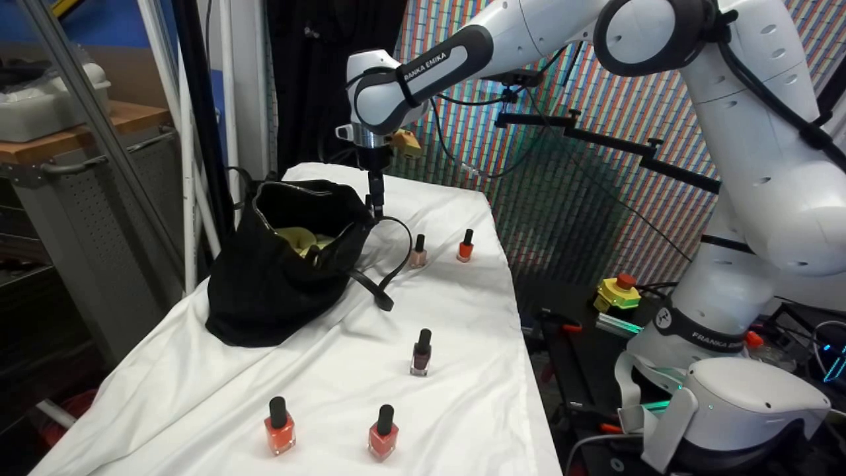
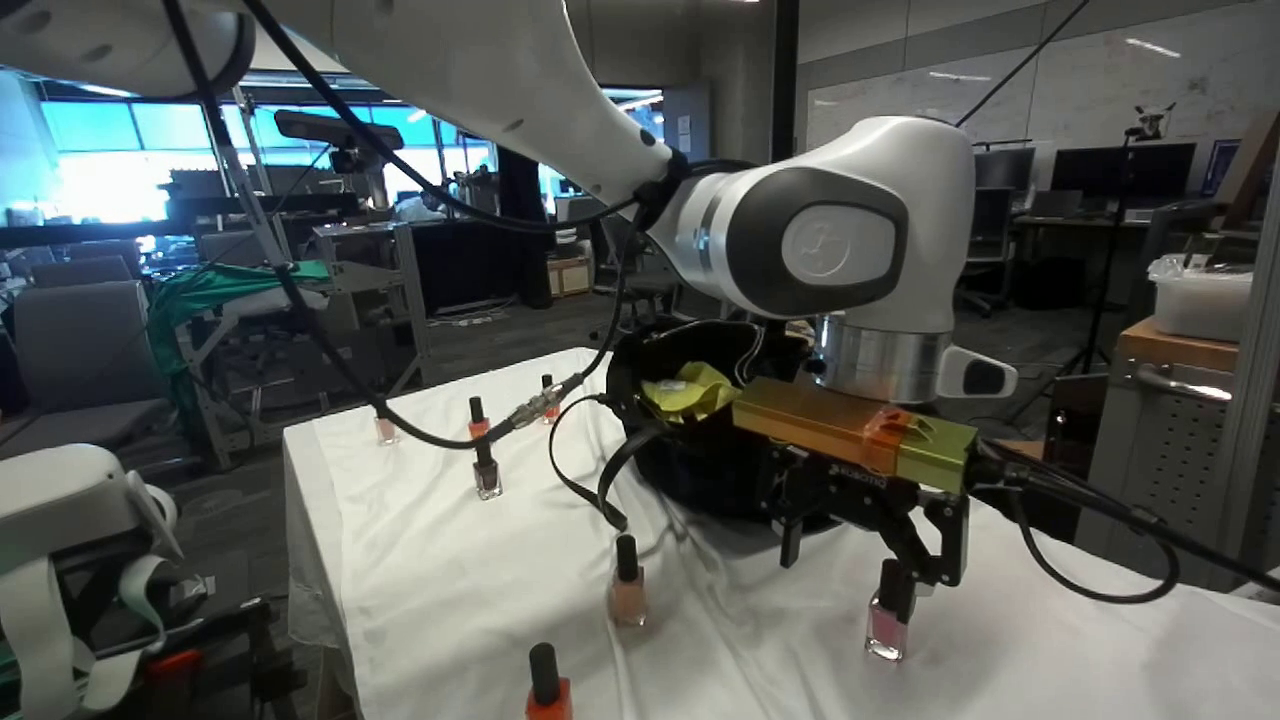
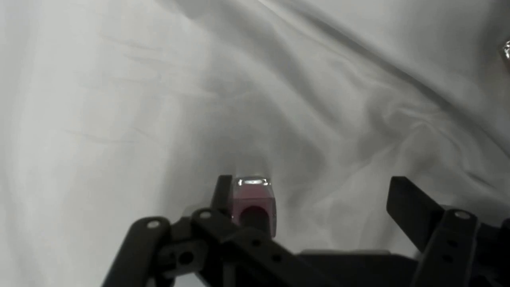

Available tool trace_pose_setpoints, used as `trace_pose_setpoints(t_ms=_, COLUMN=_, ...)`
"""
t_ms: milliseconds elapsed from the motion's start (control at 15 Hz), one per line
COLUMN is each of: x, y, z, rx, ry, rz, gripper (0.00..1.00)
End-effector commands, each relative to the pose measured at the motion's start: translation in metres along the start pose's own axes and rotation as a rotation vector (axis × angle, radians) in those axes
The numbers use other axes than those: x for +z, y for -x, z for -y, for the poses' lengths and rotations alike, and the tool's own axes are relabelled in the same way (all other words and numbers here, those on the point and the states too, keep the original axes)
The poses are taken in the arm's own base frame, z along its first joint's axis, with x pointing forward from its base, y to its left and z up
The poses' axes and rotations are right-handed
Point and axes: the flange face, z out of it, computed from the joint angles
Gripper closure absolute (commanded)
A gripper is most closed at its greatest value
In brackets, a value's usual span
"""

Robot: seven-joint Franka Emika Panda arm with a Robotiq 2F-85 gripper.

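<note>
My gripper (image 3: pixel 313 192) stands open low over the white cloth, its jaws wide apart. Close along the inner side of one of its fingers (image 3: pixel 221 195) is a nail polish bottle with pink polish (image 3: pixel 255 193) and a black cap, upright. Whether finger and bottle touch, I cannot tell. An exterior view shows the same pink bottle (image 2: pixel 886 632) under the gripper (image 2: pixel 850 570); the black bag (image 1: pixel 277 291) stands beside the gripper (image 1: pixel 377 205) in an exterior view, where that bottle is not visible. A nude bottle (image 2: pixel 628 600) and an orange-red bottle (image 2: pixel 549 700) stand nearby.
Farther along the cloth-covered table (image 1: pixel 482 410) stand a dark bottle (image 1: pixel 421 360), an orange bottle (image 1: pixel 281 433) and a coral bottle (image 1: pixel 383 439). The bag's strap (image 1: pixel 396 264) loops onto the cloth; yellow material (image 2: pixel 690 390) lies inside. A headset (image 1: pixel 747 410) rests off the table.
</note>
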Motion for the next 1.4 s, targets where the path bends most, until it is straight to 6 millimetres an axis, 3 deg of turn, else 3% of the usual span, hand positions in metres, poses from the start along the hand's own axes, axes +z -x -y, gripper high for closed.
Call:
trace_pose_setpoints(t_ms=0, x=0.002, y=-0.01, z=-0.012, rx=-0.031, ry=-0.005, rz=-0.022, gripper=0.0)
trace_pose_setpoints(t_ms=533, x=0.016, y=-0.021, z=-0.015, rx=-0.048, ry=-0.013, rz=-0.025, gripper=0.0)
trace_pose_setpoints(t_ms=1333, x=0.03, y=-0.018, z=-0.024, rx=-0.041, ry=-0.014, rz=-0.017, gripper=0.0)
